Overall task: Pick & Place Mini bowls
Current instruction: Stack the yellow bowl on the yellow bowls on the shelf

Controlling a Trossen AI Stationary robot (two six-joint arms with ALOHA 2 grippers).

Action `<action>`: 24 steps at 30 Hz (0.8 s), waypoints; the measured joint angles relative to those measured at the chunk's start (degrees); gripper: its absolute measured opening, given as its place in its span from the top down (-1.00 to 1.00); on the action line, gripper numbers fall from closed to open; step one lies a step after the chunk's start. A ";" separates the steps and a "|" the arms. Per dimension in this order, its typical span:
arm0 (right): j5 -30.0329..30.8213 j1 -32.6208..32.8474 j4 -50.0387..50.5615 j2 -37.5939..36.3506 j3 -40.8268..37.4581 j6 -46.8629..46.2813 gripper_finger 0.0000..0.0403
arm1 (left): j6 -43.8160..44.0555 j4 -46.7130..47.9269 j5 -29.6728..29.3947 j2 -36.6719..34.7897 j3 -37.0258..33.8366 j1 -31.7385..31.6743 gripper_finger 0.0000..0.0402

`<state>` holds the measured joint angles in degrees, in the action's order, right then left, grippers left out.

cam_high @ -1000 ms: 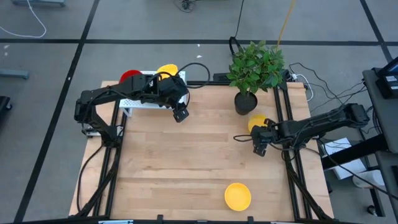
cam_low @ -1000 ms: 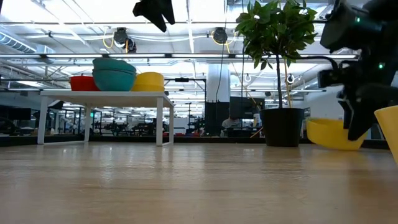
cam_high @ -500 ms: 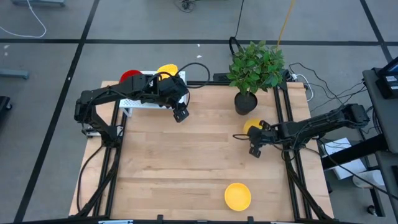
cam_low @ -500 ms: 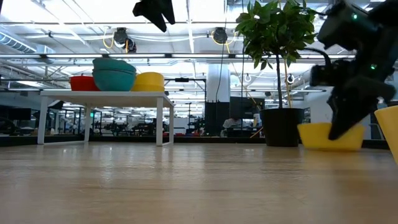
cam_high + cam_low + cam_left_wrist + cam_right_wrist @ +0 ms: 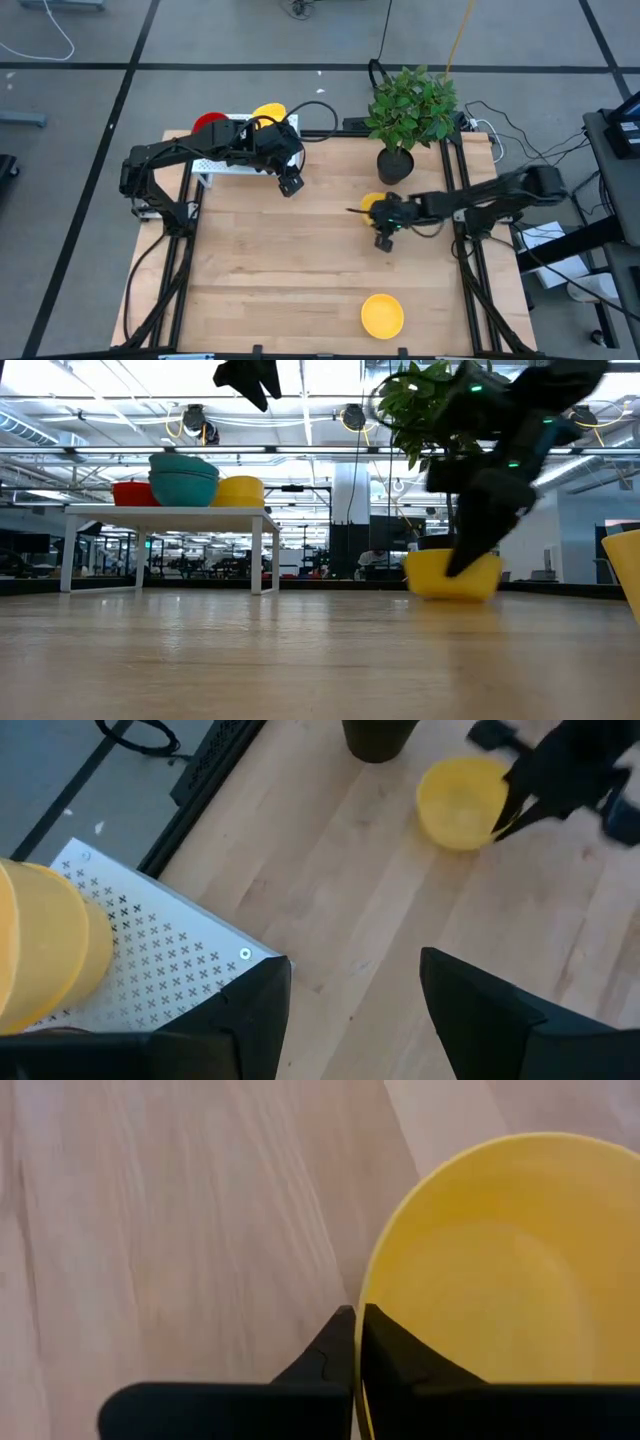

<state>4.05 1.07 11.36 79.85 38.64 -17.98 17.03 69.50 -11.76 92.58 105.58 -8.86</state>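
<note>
Arms first: your right arm stretches low across the counter [image 5: 280,270], its right tool [image 5: 383,221] clamped on the rim of a yellow bowl [image 5: 374,204] just in front of the black plant pot [image 5: 394,166]. Your left tool [image 5: 289,185] hangs spread wide by the white rack [image 5: 222,165], which holds a red bowl [image 5: 208,121] and another yellow one [image 5: 268,114]. A third yellow bowl [image 5: 382,314] sits empty near the counter's front edge.

Right gripper [image 5: 384,226] jaws pinched together; left gripper [image 5: 290,186] jaws apart.
</note>
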 joint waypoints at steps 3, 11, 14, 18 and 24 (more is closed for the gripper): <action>-1.86 -1.54 -1.78 6.60 4.97 2.65 1.00 | 0.67 0.65 1.18 0.00 -0.02 0.00 -0.13; -5.24 -3.00 -4.19 20.13 17.23 5.78 1.00 | 1.52 1.02 2.94 -0.44 -0.04 0.00 -0.13; -5.84 -2.56 -4.25 22.63 21.89 8.38 1.00 | 1.52 0.86 2.94 -0.79 -0.04 0.00 -0.13; -6.27 -2.50 -4.30 25.71 26.45 8.87 0.96 | 1.50 0.86 2.94 -0.79 -0.04 0.00 -0.13; -6.06 -2.50 -7.05 27.79 28.23 7.28 0.74 | 1.50 0.90 2.93 -0.81 -0.04 0.00 -0.13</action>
<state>-2.01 -1.43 4.31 107.63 66.87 -10.70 18.52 70.40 -8.83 91.77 105.54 -8.86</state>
